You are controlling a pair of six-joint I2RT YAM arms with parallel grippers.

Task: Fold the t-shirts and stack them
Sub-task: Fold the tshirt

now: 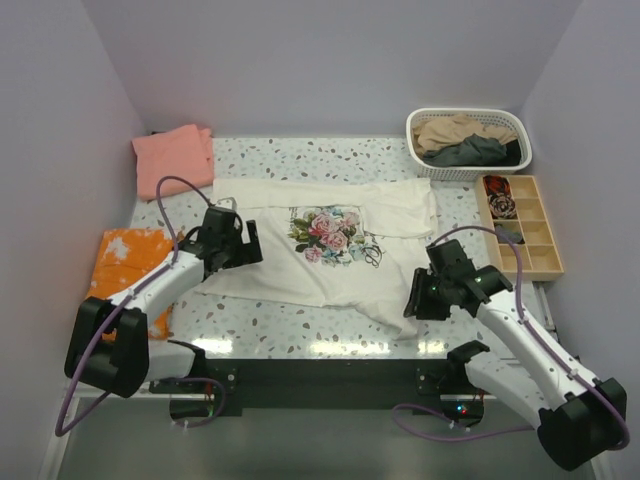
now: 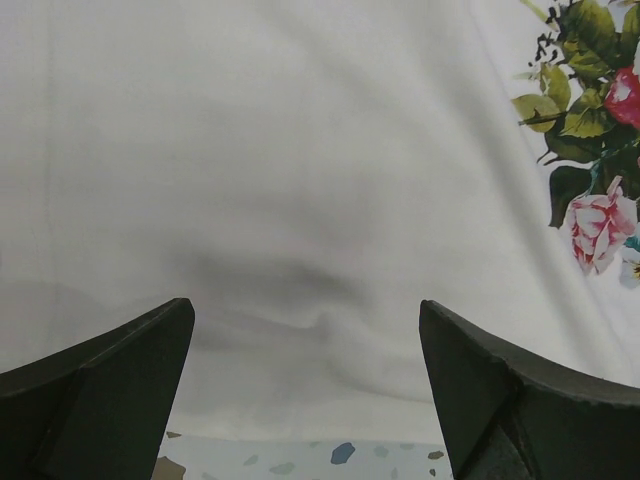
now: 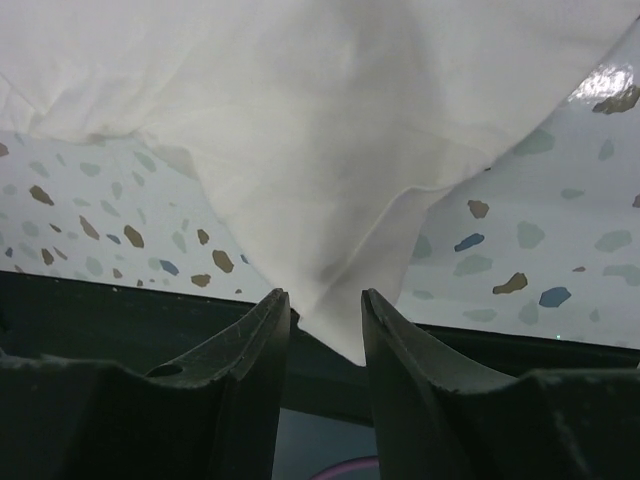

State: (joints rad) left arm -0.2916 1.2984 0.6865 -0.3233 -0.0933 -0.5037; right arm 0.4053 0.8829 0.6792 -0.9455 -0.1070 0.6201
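Observation:
The cream t-shirt with the pink-rose print lies spread flat mid-table. My left gripper is open wide, low over the shirt's left edge; in the left wrist view the cloth and its hem lie between the jaws, with roses at the right. My right gripper is at the shirt's near-right corner; in the right wrist view the jaws are narrowly open with the corner of the cloth lying between them. A salmon-pink shirt lies folded at the back left.
A white basket at the back right holds the tan and dark grey shirts. A wooden compartment tray stands at the right. An orange-and-white cloth lies at the left edge. The table's dark front edge is just below the right gripper.

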